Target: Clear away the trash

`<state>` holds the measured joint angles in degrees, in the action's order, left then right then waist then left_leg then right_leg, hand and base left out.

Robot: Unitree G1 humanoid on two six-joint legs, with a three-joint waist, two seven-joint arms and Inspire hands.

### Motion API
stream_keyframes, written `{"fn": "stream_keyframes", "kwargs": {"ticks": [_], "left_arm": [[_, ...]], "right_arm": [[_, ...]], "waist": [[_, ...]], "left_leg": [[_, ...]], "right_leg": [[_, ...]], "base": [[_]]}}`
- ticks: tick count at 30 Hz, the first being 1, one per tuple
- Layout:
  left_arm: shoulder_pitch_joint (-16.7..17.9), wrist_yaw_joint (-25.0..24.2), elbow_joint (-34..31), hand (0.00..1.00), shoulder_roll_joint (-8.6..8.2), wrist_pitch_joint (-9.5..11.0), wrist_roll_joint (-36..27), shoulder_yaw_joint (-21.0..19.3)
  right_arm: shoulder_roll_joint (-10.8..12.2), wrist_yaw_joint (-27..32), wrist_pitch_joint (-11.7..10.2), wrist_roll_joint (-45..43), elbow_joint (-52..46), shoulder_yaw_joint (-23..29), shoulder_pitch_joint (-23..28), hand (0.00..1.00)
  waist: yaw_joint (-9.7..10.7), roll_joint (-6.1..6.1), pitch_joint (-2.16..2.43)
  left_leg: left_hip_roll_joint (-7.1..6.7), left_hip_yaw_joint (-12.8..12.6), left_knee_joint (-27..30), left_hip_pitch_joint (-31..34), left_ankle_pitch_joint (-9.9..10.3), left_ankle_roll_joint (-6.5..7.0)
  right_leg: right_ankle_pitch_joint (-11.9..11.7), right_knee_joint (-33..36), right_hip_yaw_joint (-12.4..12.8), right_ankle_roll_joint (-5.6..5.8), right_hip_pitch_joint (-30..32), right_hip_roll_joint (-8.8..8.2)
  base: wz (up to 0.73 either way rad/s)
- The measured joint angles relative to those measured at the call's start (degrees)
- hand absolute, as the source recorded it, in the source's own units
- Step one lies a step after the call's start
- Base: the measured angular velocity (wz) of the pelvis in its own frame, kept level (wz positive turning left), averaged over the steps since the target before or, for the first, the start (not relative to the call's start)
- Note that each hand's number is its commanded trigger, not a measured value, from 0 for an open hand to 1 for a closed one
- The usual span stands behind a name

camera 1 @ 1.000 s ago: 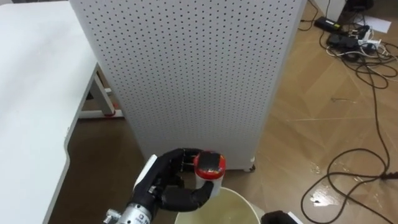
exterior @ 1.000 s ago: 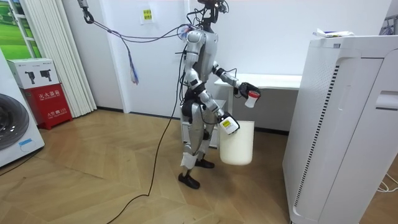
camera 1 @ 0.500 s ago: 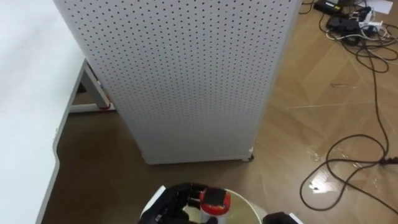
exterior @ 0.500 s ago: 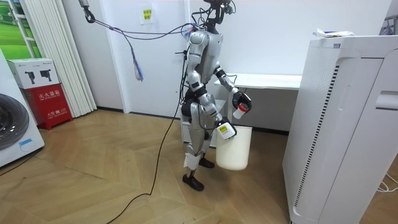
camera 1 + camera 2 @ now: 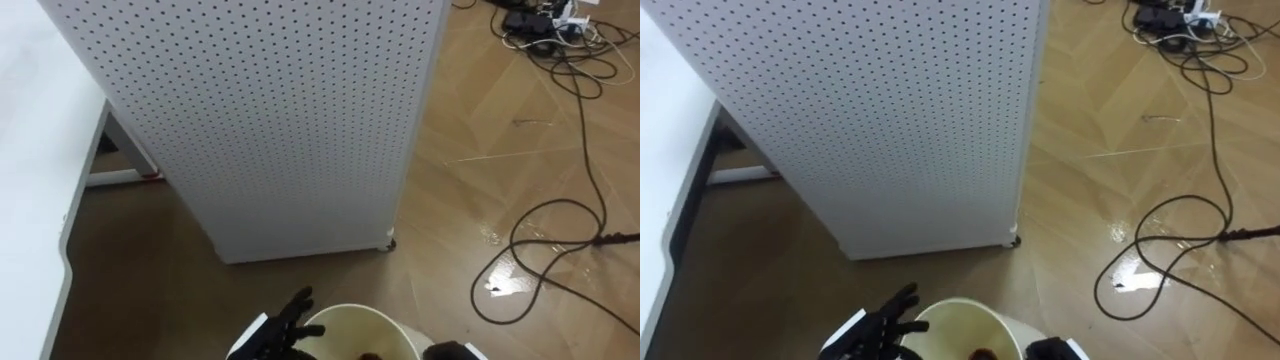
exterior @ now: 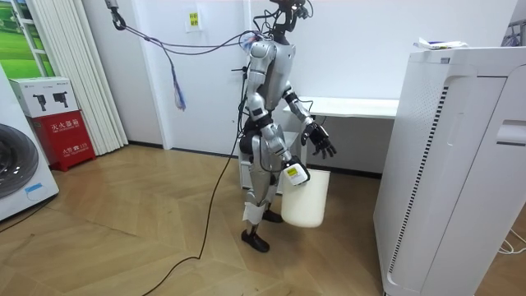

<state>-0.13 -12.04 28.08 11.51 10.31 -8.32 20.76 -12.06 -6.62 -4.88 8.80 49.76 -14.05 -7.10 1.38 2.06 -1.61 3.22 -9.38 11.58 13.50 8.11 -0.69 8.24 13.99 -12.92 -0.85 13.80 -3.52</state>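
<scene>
One cream bin [image 5: 385, 322], one perforated cabinet [image 5: 270, 120], one white table [image 5: 30, 180].

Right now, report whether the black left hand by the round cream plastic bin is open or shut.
Open. The black left hand hovers at the rim of the round cream plastic bin, fingers spread straight, holding nothing.

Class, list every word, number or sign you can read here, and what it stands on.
Red box: white characters, too small to read.
White box: print too small to read.
Yellow sign on the wall: too blurred to read.
</scene>
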Motion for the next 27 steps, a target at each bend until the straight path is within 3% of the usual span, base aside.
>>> {"fn": "stream_keyframes", "kwargs": {"ticks": [8,13,21,27], "left_arm": [[0.0,0.2,-0.7,0.00,0.05,0.0,0.1,0.0],[0.1,0.7,-4.8,0.00,0.29,0.6,0.0,-0.4],[2.5,2.7,-12.1,0.00,0.77,1.4,0.6,-3.2],[6.5,8.3,-20.2,0.00,0.50,2.3,9.3,-7.4]], "right_arm": [[-0.2,-0.3,-0.1,0.2,0.0,-0.6,0.5,1.00],[-0.3,0.5,-0.5,0.4,-2.2,-0.6,1.7,1.00],[-0.5,1.8,-1.2,1.2,-7.3,-0.3,4.3,1.00],[-0.2,1.7,-1.9,2.4,-10.8,-0.2,7.4,1.00]], "waist": [[0.4,-0.35,0.14],[0.3,-1.10,0.51],[-0.1,-1.46,0.61],[-0.4,-1.91,0.82]], "left_leg": [[-0.06,-0.1,0.3,-0.8,0.0,0.06],[-0.10,0.2,0.4,-1.9,-0.1,0.08],[-0.10,0.3,0.2,-6.5,0.0,0.07],[0.10,0.3,0.2,-9.1,0.0,0.05]], "right_leg": [[0.0,-0.2,0.3,0.00,-1.0,0.01],[0.0,-0.2,0.8,-0.01,-2.1,0.10],[0.3,-1.6,0.9,0.07,-7.3,0.35],[0.4,-2.3,0.7,-0.06,-10.2,0.62]], "base": [[0.01],[-0.01],[0.01],[0.00]]}}
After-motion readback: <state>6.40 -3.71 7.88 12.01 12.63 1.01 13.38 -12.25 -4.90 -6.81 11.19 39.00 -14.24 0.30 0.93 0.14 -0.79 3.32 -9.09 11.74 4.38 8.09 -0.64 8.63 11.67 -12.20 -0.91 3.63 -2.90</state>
